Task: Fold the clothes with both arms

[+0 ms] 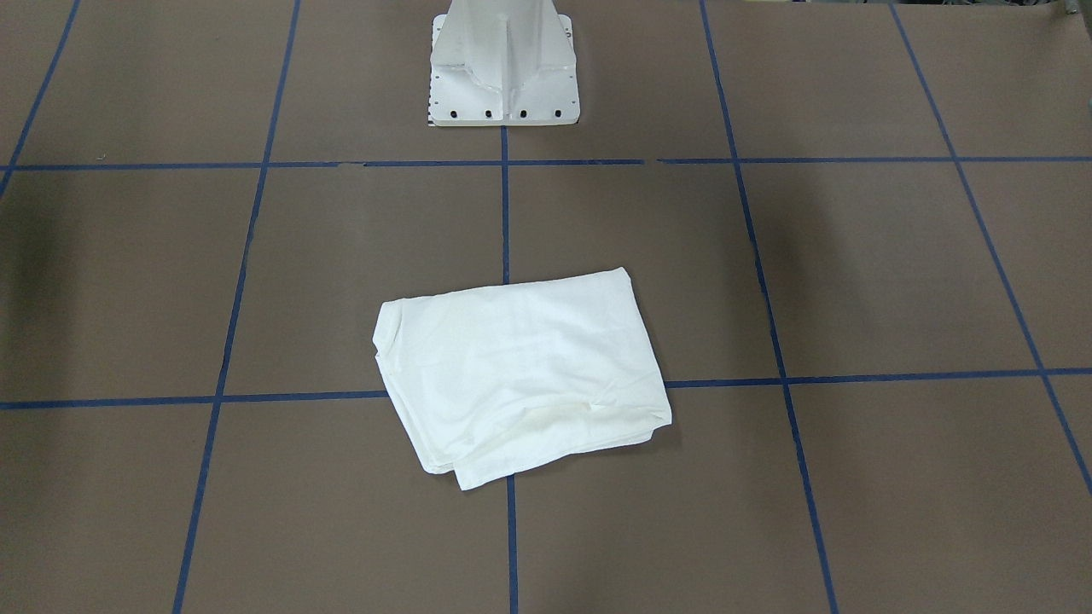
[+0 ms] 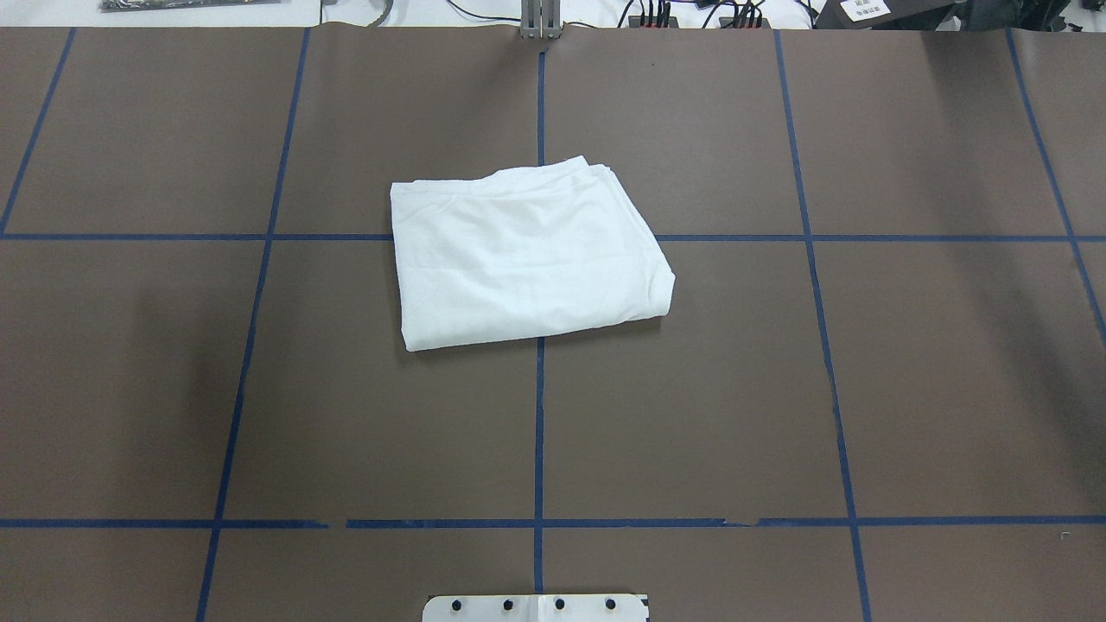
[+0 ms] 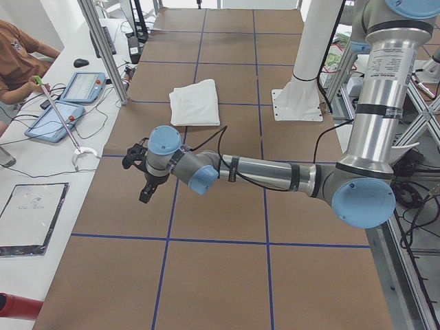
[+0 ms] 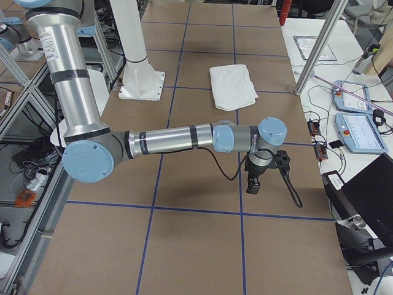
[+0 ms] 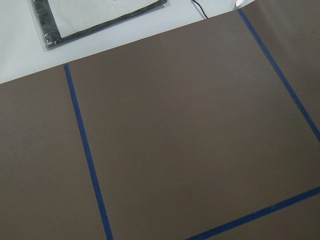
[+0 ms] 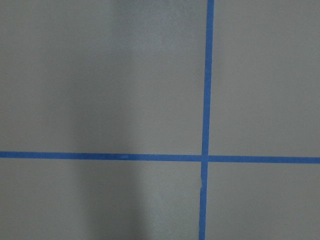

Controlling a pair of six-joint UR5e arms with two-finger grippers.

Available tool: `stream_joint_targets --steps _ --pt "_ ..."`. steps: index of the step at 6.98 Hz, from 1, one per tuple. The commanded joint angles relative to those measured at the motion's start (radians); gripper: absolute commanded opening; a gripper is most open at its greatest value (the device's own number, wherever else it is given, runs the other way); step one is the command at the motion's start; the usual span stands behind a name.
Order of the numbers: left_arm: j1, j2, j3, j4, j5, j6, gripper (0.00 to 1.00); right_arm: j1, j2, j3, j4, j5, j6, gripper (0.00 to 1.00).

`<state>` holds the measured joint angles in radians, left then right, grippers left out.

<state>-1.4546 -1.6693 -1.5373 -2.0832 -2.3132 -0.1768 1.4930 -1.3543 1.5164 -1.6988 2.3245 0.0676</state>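
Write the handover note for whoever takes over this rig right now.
Left tool: hangs over bare table, well clear of the shirt, nothing seen in it; it is open.
Right tool: the same, also open, at the opposite end.
White shirt: lies mid-table, folded into a compact rectangle.
Done: the folding looks complete.
Left: perhaps squaring the uneven stacked edges, otherwise nothing obvious.

The left arm [image 3: 268,172] and right arm [image 4: 169,140] are silver-grey tubes with light-blue joint caps [image 3: 363,203] and black rings. Behind the black left tool [image 3: 141,180] and right tool [image 4: 255,181], black cables [image 4: 230,178] loop along the forearms. The white pedestal [image 1: 503,81] shows black screws [image 1: 488,112].
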Motion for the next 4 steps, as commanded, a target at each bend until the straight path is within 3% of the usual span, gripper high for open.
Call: stream_joint_targets --steps 1,2,4 --pt "-0.019 0.1 -0.056 -0.008 -0.024 0.0 1.0 0.0 -0.072 0.046 0.005 0.001 0.001 1.0" --pt "-0.024 0.2 -0.142 -0.008 -0.032 -0.012 1.0 0.0 -0.13 0.107 0.005 -0.001 0.0 1.0" --pt "-0.087 0.236 -0.225 -0.001 -0.029 -0.015 1.0 0.0 -0.172 0.131 0.007 0.002 0.001 1.0"
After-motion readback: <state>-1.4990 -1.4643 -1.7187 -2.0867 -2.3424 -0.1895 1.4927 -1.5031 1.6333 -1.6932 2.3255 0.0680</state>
